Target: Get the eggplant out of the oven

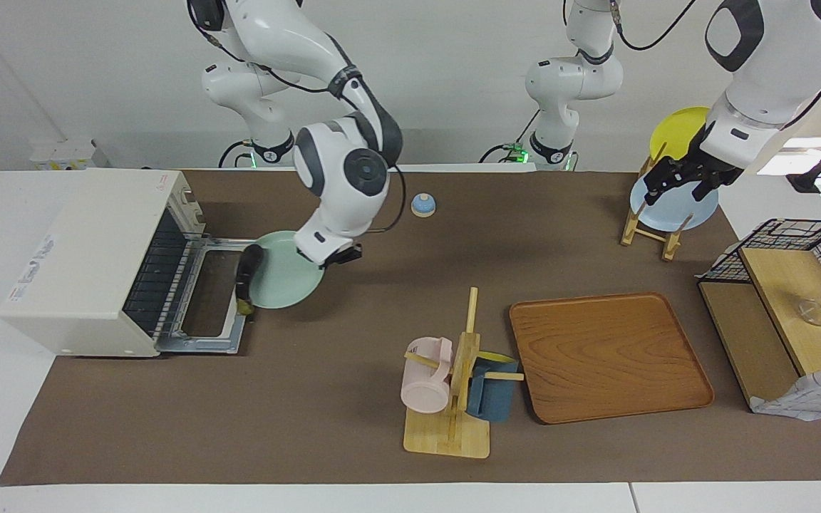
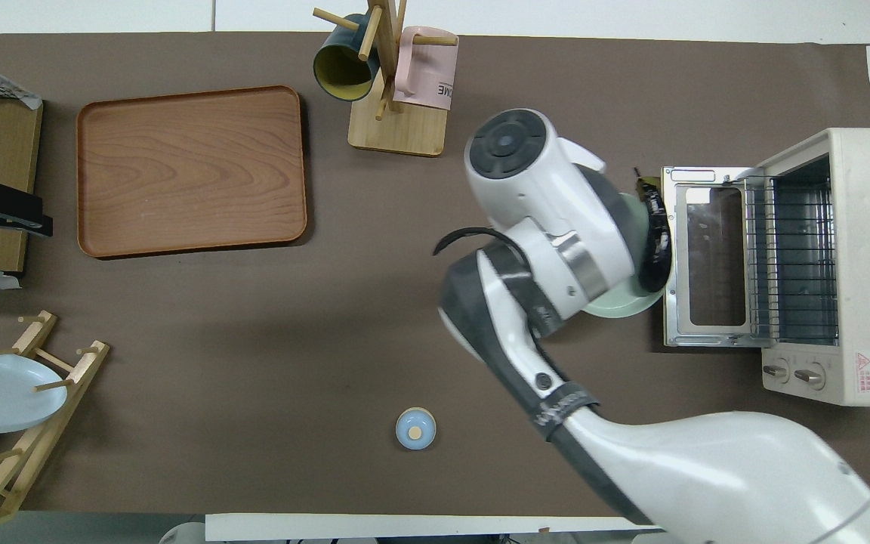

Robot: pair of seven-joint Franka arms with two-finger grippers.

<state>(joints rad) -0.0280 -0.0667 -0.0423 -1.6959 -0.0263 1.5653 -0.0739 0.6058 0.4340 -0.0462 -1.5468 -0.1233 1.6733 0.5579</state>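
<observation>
The white oven (image 1: 90, 263) stands at the right arm's end of the table, its glass door (image 1: 211, 299) dropped open and flat; its wire rack (image 2: 794, 257) is bare. The dark eggplant (image 1: 248, 274) lies outside the oven, along the rim of a mint-green plate (image 1: 286, 281) right in front of the door, stem tip off the plate. In the overhead view the eggplant (image 2: 658, 242) shows between the arm and the door. My right gripper (image 1: 343, 255) grips the plate's rim, apart from the eggplant. My left gripper (image 1: 678, 187) waits open over the wire-basket shelf.
A blue bell (image 1: 422, 205) sits nearer to the robots than the plate. A mug tree (image 1: 453, 385) with a pink and a blue mug, a wooden tray (image 1: 610, 356), a dish rack (image 1: 649, 228) with plates and a wire-basket shelf (image 1: 788, 306) stand toward the left arm's end.
</observation>
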